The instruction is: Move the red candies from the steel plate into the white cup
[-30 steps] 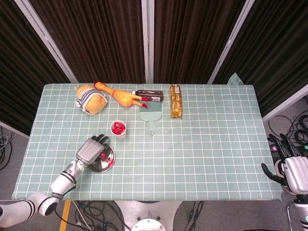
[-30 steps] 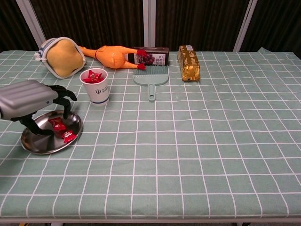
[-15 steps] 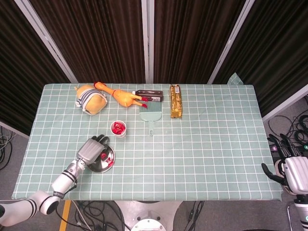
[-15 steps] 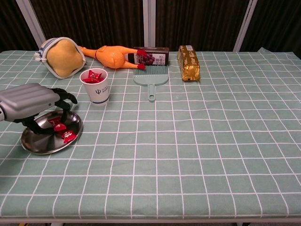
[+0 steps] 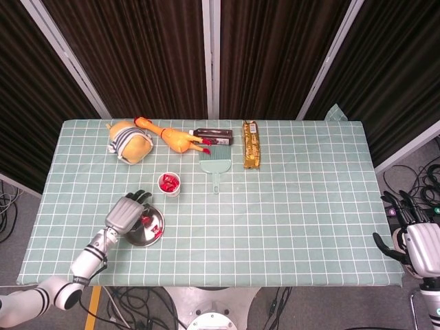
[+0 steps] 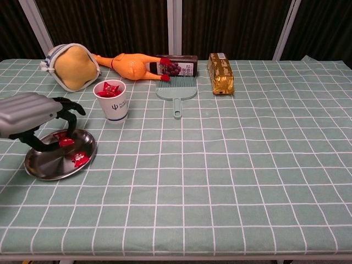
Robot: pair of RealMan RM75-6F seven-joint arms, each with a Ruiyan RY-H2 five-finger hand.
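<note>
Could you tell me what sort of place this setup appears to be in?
Probably a robot lab test station: a table under a checked cloth, dark curtains behind it, loose cables on the floor.

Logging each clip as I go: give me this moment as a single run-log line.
left robot hand: pinches red candy above steel plate | one candy left on plate | white cup: holds candies | right robot hand: idle off-table

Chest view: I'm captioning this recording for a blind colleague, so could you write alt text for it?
The left hand pinches a red candy just above a steel plate that holds one more candy. Behind the plate, a white cup already contains red candies, on a green checked tablecloth.
</note>
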